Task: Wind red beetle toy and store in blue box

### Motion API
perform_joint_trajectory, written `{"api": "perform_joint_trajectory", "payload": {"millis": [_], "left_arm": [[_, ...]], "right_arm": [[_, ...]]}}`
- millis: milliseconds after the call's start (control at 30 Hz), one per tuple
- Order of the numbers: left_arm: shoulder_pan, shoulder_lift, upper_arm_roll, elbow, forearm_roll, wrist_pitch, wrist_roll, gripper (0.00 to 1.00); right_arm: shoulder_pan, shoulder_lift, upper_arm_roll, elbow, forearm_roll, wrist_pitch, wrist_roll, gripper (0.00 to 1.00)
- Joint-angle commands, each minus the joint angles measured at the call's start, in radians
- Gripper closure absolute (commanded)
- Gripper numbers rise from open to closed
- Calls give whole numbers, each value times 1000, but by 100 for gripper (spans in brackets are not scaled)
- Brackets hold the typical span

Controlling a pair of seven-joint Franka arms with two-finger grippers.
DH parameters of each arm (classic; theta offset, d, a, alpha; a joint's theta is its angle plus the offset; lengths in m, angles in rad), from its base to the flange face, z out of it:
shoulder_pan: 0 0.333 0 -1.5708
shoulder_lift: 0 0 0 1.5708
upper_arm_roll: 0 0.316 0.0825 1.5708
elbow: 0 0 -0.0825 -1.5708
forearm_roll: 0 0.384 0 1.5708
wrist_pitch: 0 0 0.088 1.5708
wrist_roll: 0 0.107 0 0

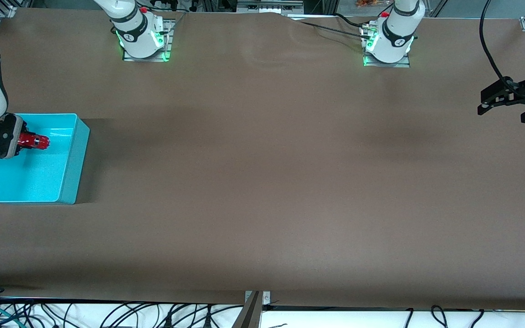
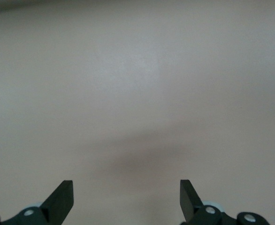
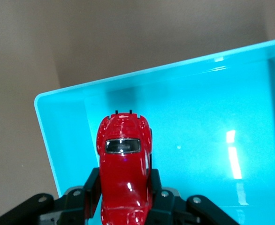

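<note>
One right pincer (image 1: pixel 22 140) clamping red beetle toy (image 3: pixel 124 161) over blue box (image 1: pixel 73 164), left pincer (image 2: pixel 126 199) spread wide, waiting.

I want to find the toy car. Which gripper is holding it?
The right gripper, over the blue box, is shut on the red beetle toy. The left gripper waits open and empty.

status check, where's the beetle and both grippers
Right gripper shut on red beetle toy, over blue box. Left gripper open, waiting over bare table at its own end. Nothing in the way.
</note>
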Motion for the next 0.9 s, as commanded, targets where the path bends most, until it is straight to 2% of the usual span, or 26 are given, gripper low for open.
{"api": "perform_joint_trajectory", "payload": {"millis": [0, 867], "left_arm": [[-6, 12, -2, 34, 15, -25, -10, 0], [-6, 12, -4, 34, 15, -25, -9, 0]], "right_arm": [[-24, -35, 4, -73, 22, 49, -40, 82], [-95, 51, 5, -139, 40, 156, -98, 82]]}}
